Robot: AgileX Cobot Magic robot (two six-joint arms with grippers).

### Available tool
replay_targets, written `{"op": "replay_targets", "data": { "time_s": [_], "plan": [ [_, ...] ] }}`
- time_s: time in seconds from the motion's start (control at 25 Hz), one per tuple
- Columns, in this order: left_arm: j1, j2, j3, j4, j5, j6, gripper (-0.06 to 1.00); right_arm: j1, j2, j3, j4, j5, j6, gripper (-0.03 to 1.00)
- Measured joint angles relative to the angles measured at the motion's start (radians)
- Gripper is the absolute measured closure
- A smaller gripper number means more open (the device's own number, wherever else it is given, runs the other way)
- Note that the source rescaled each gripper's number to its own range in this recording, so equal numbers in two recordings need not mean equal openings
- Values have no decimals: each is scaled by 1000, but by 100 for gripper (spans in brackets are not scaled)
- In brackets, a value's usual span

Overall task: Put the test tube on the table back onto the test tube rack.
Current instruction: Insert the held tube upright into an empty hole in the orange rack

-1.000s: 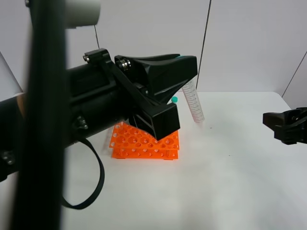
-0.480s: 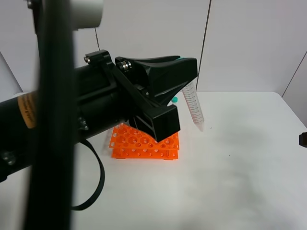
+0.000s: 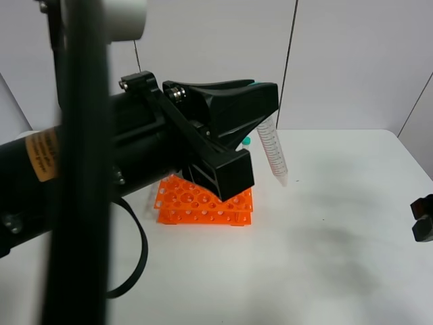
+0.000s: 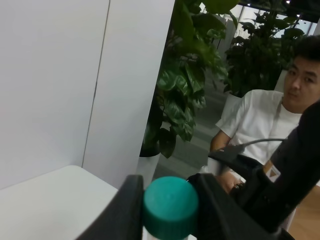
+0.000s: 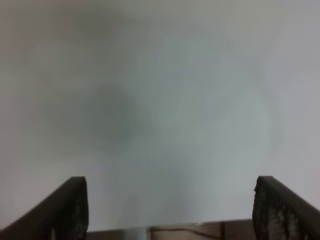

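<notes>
My left gripper (image 3: 262, 101) is shut on the teal cap of the test tube (image 3: 274, 152). It holds the tube in the air, tilted with its pointed tip down, above the table (image 3: 325, 264) just right of the orange test tube rack (image 3: 203, 203). In the left wrist view the teal cap (image 4: 170, 207) sits between the two black fingers (image 4: 122, 215). Another teal cap (image 3: 245, 141) shows behind the gripper at the rack's far side. My right gripper (image 5: 172, 215) is open and empty over bare table; it shows at the right edge of the high view (image 3: 423, 218).
The left arm (image 3: 101, 169) and a dark cable (image 3: 135, 264) fill the left of the high view and hide part of the rack. White wall panels stand behind the table. The left wrist view shows plants (image 4: 190, 75) and a seated person (image 4: 265, 120) beyond.
The right gripper drew back off the right edge, then reappeared lower at that edge. The left gripper and its tube have barely moved.
</notes>
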Motion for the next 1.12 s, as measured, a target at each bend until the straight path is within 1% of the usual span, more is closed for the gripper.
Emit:
{"op": "replay_targets", "data": {
  "time_s": [0.04,0.16,0.24,0.32,0.36,0.48,0.56,0.76,0.96,1.12],
  "plan": [
    [0,0,0,0,1,0,94,0,-10,-2,14,23,7,9],
    [0,0,0,0,6,0,94,0,-54,0,73,141,41,9],
    [0,0,0,0,8,0,94,0,-104,1,124,163,46,9],
    [0,0,0,0,8,0,94,0,-177,1,149,166,34,9],
    [0,0,0,0,8,0,94,0,-209,1,149,167,9,9],
    [0,0,0,1,8,0,94,0,-328,1,111,169,-116,9],
    [0,0,0,1,8,0,94,0,-400,1,100,170,-164,9],
    [0,0,0,4,9,0,94,0,-537,8,103,158,-172,9],
    [0,0,0,4,9,0,94,0,-627,78,104,143,-166,9],
    [0,0,0,5,10,0,94,0,-729,119,105,103,-136,9]
  ]
}}
